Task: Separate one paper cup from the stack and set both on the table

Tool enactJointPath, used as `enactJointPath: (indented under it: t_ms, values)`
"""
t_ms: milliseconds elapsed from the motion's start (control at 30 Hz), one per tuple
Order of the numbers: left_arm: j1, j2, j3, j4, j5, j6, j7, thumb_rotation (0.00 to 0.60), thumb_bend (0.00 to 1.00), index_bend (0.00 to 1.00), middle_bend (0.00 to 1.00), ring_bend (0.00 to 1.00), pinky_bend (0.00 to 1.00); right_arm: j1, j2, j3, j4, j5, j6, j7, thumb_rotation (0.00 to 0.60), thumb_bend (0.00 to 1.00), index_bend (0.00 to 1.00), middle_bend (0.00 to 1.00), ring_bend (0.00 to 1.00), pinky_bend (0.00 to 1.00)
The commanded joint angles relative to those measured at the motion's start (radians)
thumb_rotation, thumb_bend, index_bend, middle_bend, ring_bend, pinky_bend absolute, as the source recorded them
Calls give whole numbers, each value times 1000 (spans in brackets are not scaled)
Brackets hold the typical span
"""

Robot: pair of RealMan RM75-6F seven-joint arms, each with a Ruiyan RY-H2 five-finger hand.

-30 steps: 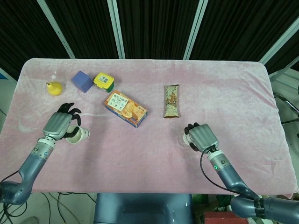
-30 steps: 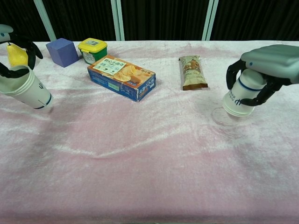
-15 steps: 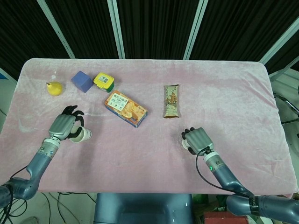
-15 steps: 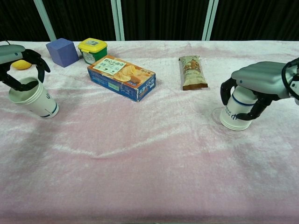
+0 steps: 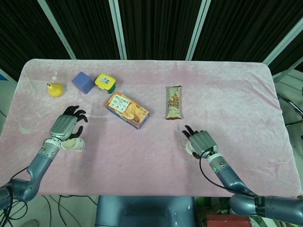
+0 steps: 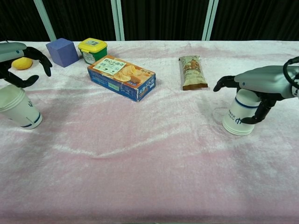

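both cups (image 6: 19,111) released, fingers (image 6: 223,83) spread above

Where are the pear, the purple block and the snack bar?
pear (image 5: 55,89), head view, on its yellow body.
purple block (image 6: 62,52), chest view, on its front face.
snack bar (image 6: 193,72), chest view, middle of the wrapper.

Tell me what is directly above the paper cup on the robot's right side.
The right hand hovers over the inverted paper cup, fingers spread. Whether it touches the cup's top is hidden.
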Motion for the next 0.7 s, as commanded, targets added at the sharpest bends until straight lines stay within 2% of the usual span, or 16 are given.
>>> enactJointPath:
  t_ms: [33,167,333,467,500,567,700]
  values:
    - [1,9,-2,-12,6,0,-6,600,516,342,161,0,0,4,21,3,-18,14,-3,14,600,152,93,0,235,289]
    - [7,32,-21,-33,4,22,-24,600,467,302,126,0,0,-7,56,19,-41,0,26,51,600,102,72,0,199,243]
    - [23,95,-34,-97,29,63,-40,600,418,157,39,0,0,-42,122,35,-69,-37,60,133,600,80,60,0,168,221]
    - [50,154,-28,-192,44,114,10,600,417,149,38,0,0,-105,197,36,-91,-90,102,236,600,80,59,0,170,211]
    - [67,174,-20,-230,55,144,35,600,417,147,38,0,0,-129,214,25,-87,-118,136,243,600,81,59,0,170,211]
    - [154,238,25,-359,110,290,137,600,417,145,39,0,0,-230,235,-28,-75,-221,284,256,600,80,60,0,170,211]
    - [248,277,71,-468,139,419,217,600,416,139,38,0,0,-316,224,-82,-21,-346,382,313,600,81,60,0,172,211]
